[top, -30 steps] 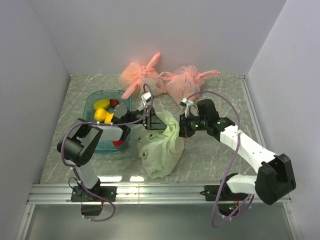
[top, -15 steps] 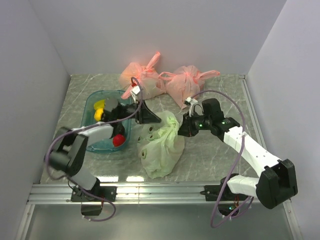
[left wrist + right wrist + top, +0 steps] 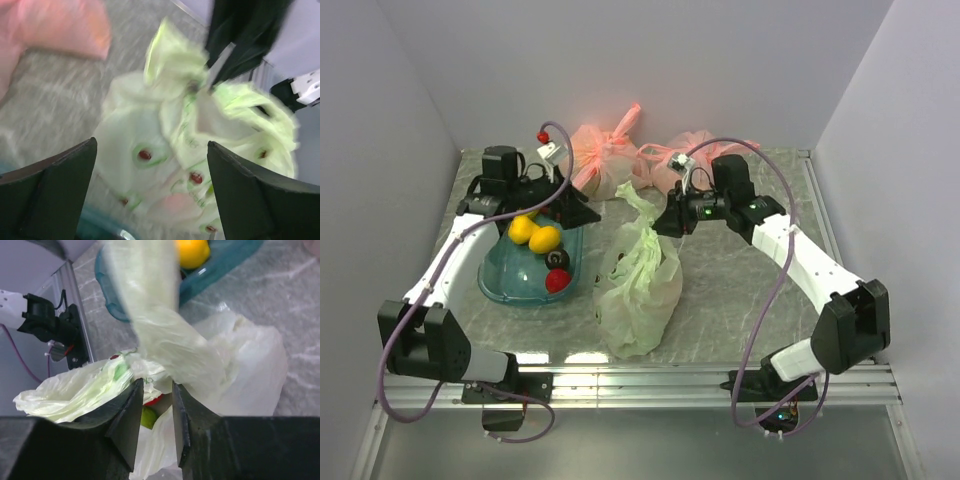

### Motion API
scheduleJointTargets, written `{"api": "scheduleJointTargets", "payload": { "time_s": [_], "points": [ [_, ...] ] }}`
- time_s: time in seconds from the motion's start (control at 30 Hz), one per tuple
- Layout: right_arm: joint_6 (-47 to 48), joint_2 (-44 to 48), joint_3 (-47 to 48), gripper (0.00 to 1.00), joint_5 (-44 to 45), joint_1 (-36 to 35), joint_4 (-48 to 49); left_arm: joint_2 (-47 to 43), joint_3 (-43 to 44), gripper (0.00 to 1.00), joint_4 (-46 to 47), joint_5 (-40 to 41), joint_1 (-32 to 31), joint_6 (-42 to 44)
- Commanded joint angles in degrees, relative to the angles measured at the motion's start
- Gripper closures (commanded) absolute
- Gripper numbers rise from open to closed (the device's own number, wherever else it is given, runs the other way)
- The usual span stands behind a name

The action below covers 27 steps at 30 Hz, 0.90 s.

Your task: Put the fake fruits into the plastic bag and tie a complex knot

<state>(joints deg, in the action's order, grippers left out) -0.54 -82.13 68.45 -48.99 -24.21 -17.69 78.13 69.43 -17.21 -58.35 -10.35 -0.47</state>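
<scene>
The thin, translucent pale mint-green plastic bag (image 3: 638, 295) stands on the grey marbled surface (image 3: 720, 290), just right of the teal plastic tub (image 3: 500, 288). Its body is crinkled and bulges low down, printed with small red-and-green marks, and it narrows upward into a stretched neck. At the mouth a red fake fruit (image 3: 154, 400) and a lime-green fruit (image 3: 146, 417) show through the film. One floppy handle end (image 3: 638, 198) stands up above the neck.

The right claw (image 3: 667, 222) sits at the bag's top, on the side away from the tub. Its jaws are slightly apart and opening, with no strip of the bag's handle (image 3: 170, 340) held taut between them.

The left claw (image 3: 586, 212) hangs over the tub's far right corner, jaws spread wide and holding nothing. The bag lies ahead of it, apart from both fingers.

In the tub lie two yellow plastic lemons (image 3: 545, 239), a dark purple fruit (image 3: 558, 258) and a red round fruit (image 3: 557, 281).
</scene>
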Motion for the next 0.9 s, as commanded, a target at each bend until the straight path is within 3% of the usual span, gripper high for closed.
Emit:
{"api": "scheduleJointTargets", "payload": {
  "time_s": [0.0, 0.1, 0.2, 0.23, 0.3, 0.47, 0.6, 0.87],
  "points": [
    [6.32, 0.39, 4.94, 0.62, -2.43, -0.05, -4.68, 0.1, 3.25, 0.01, -11.52, -3.09, 3.48, 8.63],
    [8.88, 3.81, 2.05, 0.62, -1.55, 1.26, -7.7, -1.04, 3.44, 0.01, -14.52, -1.6, 3.67, 14.71],
    [9.68, 7.32, 0.03, 0.53, -0.14, 1.53, -10.77, -1.66, 3.43, 0.01, -13.19, -3.87, 3.58, 16.98],
    [9.07, 8.55, -0.33, 0.45, 1.51, 1.79, -11.22, -1.66, 3.61, 0.01, -13.28, -4.84, 3.58, 17.95],
    [6.43, 9.44, -0.07, 0.39, 3.98, 2.67, -13.58, -1.49, 3.78, 0.01, -10.57, -2.41, 3.23, 17.44],
    [-2.86, 10.67, 1.7, 0.3, -4.94, 9.0, -17.11, 0.96, 6.94, 0.01, -6.0, 1.66, 3.23, 15.95],
    [-13.77, 12.25, -1.64, 0.22, -10.07, 8.48, -9.59, 5.18, 11.59, 0.0, -7.47, -3.25, 3.14, 15.14],
    [-16.07, 10.32, -4.81, 0.19, -9.19, 3.82, -10.79, 8.27, 16.18, 0.01, -12.94, -5.29, -3.79, 27.18]
  ]
}}
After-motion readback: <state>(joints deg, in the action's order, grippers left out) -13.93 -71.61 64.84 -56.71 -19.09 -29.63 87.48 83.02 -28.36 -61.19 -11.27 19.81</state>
